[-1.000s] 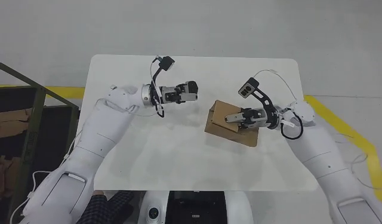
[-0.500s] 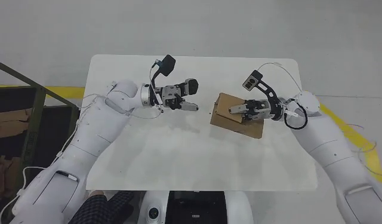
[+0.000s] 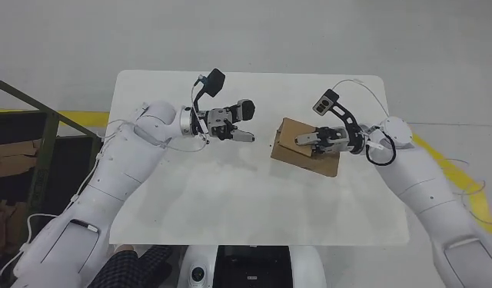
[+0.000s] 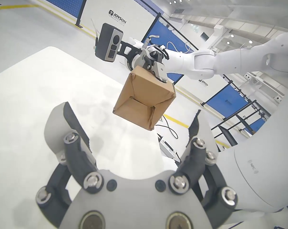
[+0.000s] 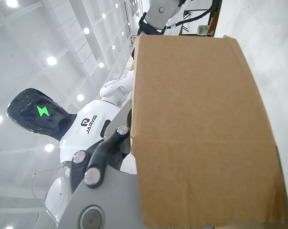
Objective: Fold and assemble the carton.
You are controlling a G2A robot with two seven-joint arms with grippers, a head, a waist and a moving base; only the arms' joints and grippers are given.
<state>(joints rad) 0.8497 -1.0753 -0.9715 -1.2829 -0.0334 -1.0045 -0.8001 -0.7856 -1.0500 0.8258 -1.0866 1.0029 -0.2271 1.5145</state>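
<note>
At the left wrist, the left arm's fingers (image 4: 72,125) stood spread and empty, aimed straight at the open end of the brown cardboard carton (image 4: 144,96), held over the white surface (image 4: 39,84); beyond it, the right arm's fingers (image 4: 161,73) pinched its upper wall.

The right gripper (image 3: 304,140) swung the carton (image 3: 301,146) a bit straighter and a touch farther from the robot. The left gripper (image 3: 247,123) rolled over too, so both fingers (image 3: 246,137) now show spread wide from above.
</note>
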